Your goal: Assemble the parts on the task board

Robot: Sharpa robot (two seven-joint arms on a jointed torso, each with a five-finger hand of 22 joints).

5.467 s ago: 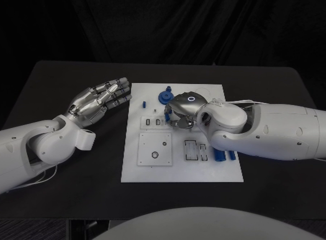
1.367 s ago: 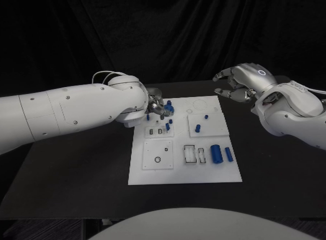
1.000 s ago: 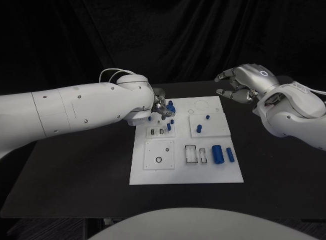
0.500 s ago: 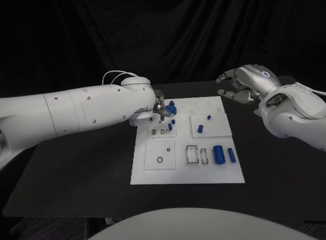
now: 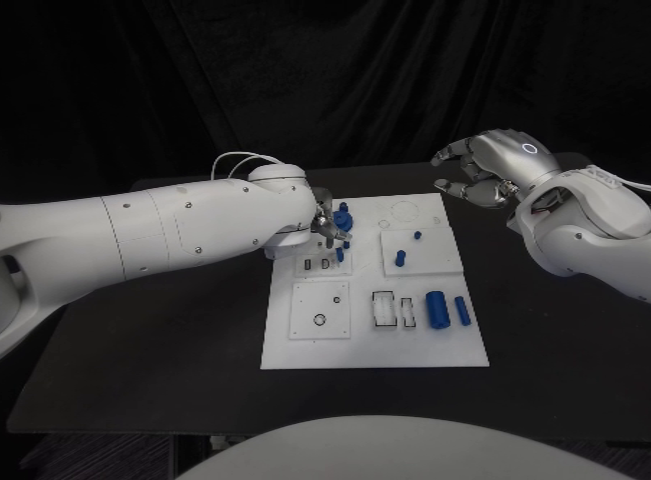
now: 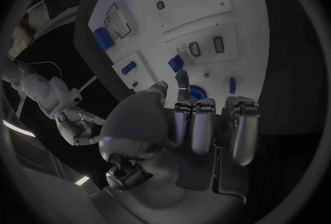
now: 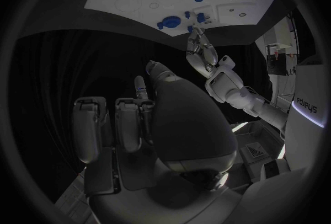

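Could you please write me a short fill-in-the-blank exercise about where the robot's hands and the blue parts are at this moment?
1. The left hand reaches over the far-left part of the white ____.
2. The right hand is raised beyond the board's far-right corner and holds ____.
3. The two blue cylinders lying side by side are near the board's ____ edge.
4. The table under the task board is ____ in colour.

Missing words: task board; nothing; right; black
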